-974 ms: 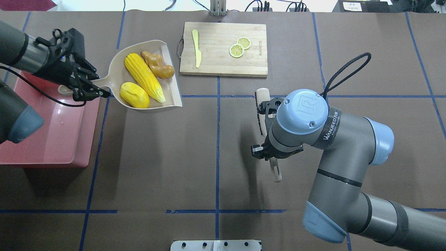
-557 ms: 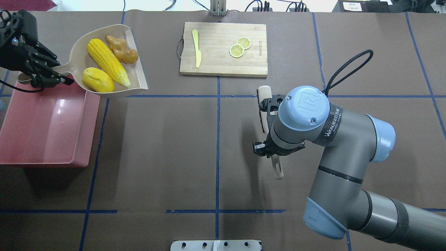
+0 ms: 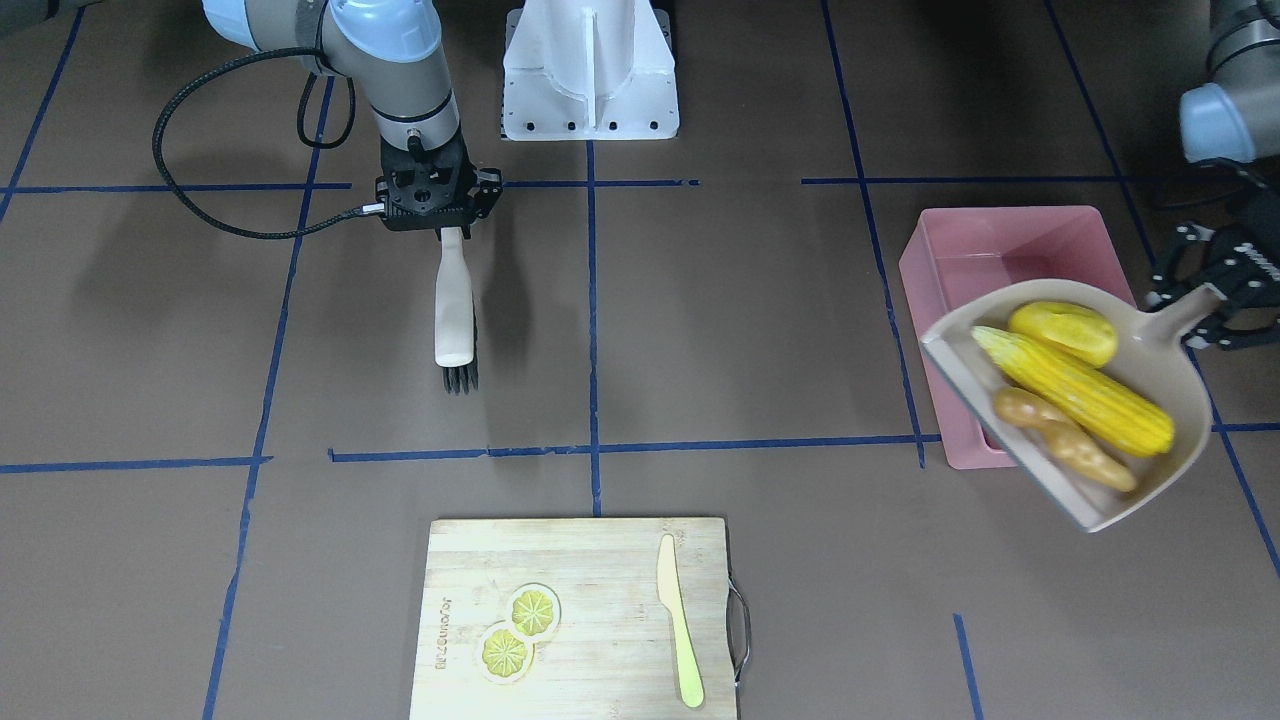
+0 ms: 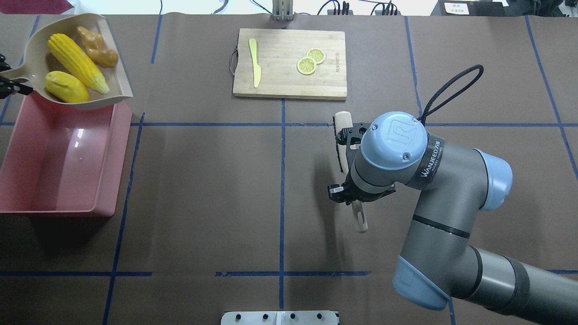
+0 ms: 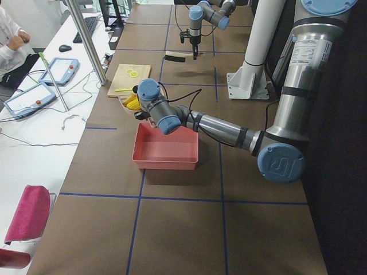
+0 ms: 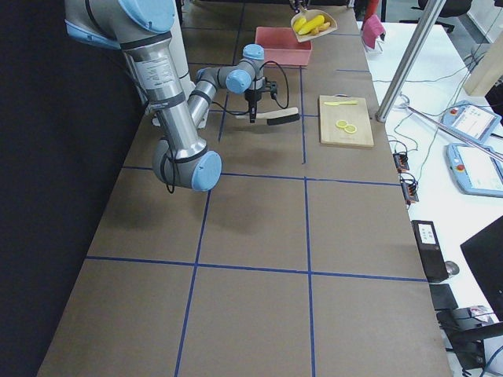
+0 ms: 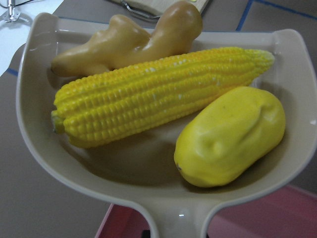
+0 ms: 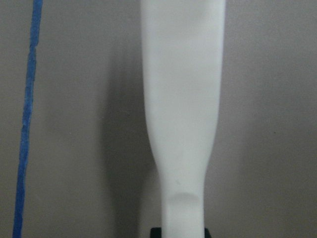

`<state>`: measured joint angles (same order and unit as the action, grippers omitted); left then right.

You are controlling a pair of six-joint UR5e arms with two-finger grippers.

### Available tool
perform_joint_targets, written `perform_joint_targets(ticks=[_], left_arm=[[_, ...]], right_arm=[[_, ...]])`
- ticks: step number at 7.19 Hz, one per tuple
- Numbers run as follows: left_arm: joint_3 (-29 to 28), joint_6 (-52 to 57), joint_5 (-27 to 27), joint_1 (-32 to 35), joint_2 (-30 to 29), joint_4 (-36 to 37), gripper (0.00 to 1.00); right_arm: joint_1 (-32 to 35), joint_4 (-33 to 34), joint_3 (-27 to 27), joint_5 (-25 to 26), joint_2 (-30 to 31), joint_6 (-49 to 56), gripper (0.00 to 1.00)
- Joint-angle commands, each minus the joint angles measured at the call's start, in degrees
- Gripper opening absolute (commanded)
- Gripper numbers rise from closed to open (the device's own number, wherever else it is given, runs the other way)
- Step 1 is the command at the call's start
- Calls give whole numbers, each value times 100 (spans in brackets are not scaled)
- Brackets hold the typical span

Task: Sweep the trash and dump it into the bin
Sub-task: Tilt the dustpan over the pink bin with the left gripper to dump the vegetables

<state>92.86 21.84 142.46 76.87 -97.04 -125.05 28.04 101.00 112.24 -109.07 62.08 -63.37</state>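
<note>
Evidently, the left gripper [image 3: 1212, 306] is clamped on the handle of the dustpan [image 3: 1165, 350], carrying it raised and roughly level over one end of the bin [image 3: 1000, 250]. That way the corn cob [image 3: 1080, 392], potato-like lump [image 3: 1063, 332] and ginger root [image 3: 1062, 442] ride inside until tipping. Well apart, the right gripper [image 3: 447, 228] grips the brush [image 3: 453, 310], parked low, probably to stay clear of the dump.

overhead: high rear, looking down | front: opposite side, steeply down | sides: bench [image 5: 172, 217] ends, far | wrists: close-up | overhead+front share bin [image 4: 58, 180]
</note>
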Motion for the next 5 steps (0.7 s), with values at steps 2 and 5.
perform_joint_targets(ticks=[2, 5], left_arm=[[-181, 426, -260, 618, 614, -63, 0], [452, 138, -1140, 698, 1125, 6, 0]], right_arm=[[-9, -1, 9, 0, 50, 0, 0], [-9, -1, 9, 0, 76, -9, 0]])
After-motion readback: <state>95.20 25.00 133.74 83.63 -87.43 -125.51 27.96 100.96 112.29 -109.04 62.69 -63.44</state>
